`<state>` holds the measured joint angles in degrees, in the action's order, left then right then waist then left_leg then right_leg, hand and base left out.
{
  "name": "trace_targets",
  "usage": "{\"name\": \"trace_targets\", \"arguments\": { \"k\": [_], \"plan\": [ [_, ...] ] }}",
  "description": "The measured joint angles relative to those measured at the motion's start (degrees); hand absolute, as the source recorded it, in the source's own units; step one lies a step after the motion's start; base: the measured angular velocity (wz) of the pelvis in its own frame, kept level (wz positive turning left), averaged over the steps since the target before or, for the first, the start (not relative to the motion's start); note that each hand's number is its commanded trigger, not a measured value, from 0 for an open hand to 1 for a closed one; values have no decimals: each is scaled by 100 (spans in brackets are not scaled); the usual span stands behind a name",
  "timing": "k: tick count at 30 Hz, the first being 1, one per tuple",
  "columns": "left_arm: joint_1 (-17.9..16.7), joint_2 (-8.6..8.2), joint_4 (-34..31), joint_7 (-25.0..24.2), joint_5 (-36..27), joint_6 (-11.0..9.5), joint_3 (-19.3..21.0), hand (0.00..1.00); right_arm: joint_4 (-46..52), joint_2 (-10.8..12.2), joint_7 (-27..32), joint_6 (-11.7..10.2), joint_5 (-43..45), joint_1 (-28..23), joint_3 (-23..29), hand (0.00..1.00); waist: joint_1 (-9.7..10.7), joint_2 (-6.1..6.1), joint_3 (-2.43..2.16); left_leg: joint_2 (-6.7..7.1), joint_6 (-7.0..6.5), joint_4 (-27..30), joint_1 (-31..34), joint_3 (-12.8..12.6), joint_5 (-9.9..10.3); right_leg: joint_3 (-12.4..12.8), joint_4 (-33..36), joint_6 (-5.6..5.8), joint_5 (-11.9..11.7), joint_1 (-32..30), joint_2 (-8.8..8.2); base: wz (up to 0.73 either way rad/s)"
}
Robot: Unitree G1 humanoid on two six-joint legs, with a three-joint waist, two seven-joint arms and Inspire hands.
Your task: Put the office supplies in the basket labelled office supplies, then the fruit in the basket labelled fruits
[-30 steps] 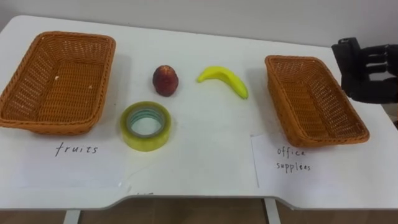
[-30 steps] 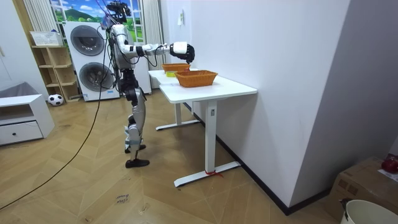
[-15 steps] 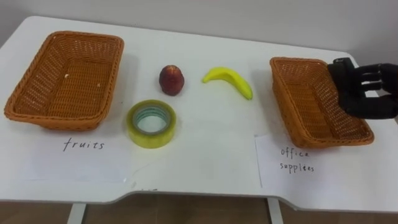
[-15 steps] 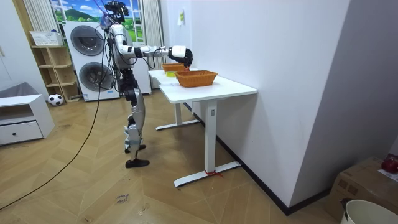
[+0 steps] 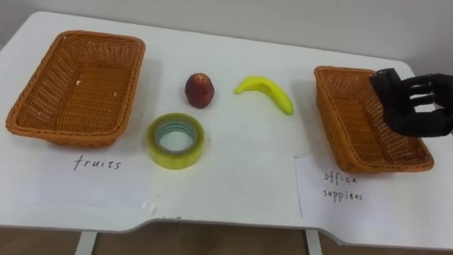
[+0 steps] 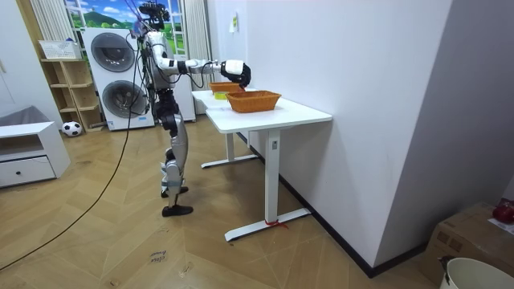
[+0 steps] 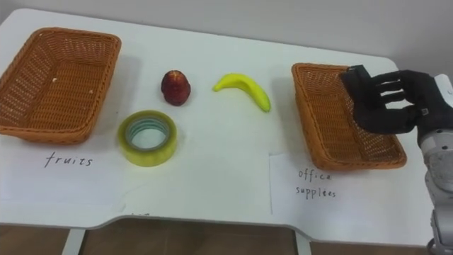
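Standing: upright at the white counter (image 6: 277,115), on the room view's left of it, right arm stretched out level over the top; washing machines (image 6: 116,72) behind.
Right hand (image 7: 386,103): raised over the far right part of the right basket, fingers nearly closed, holding a small black object.
Right basket (image 5: 347,120): wicker, at the counter's right end; paper sheet with handwriting (image 5: 342,185) just in front of it.
Left basket (image 5: 35,88): wicker, at the counter's left end; second handwritten sheet (image 5: 98,164) just in front.
Red fruit (image 5: 199,90): on the bare counter between the two baskets, toward the far side, near the left basket but apart from it.
Banana (image 5: 265,91): yellow, lying on the counter to the right of the red fruit, not touching it; near the right basket's left rim, apart from it.
Tape roll (image 5: 175,140): yellowish, lying flat with the hole up, in front of the red fruit, just beside the left basket's near right corner.
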<state>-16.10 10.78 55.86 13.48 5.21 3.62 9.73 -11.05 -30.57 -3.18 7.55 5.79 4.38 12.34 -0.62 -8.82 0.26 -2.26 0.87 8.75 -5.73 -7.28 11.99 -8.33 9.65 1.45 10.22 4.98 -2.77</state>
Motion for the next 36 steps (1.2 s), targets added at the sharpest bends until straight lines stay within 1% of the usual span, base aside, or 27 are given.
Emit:
{"name": "trace_targets", "arguments": {
  "k": [7, 36],
  "plan": [
    [5, 1, 63, -2, 1, 0, 31, 0, 0, 0, -76, -3, 136, 0, 0, 0, 2, 1, 5, -2, 0, -4, 10, -5, 1, -2, 13, 0, 0, 7, 1, 0],
    [20, 1, 111, -2, 2, 0, 31, 0, 1, 0, -76, -9, 126, 0, 0, 0, 5, 17, 8, -2, 0, -7, 8, -5, 2, 0, 13, 0, 0, 12, 2, 0]
  ]
}}
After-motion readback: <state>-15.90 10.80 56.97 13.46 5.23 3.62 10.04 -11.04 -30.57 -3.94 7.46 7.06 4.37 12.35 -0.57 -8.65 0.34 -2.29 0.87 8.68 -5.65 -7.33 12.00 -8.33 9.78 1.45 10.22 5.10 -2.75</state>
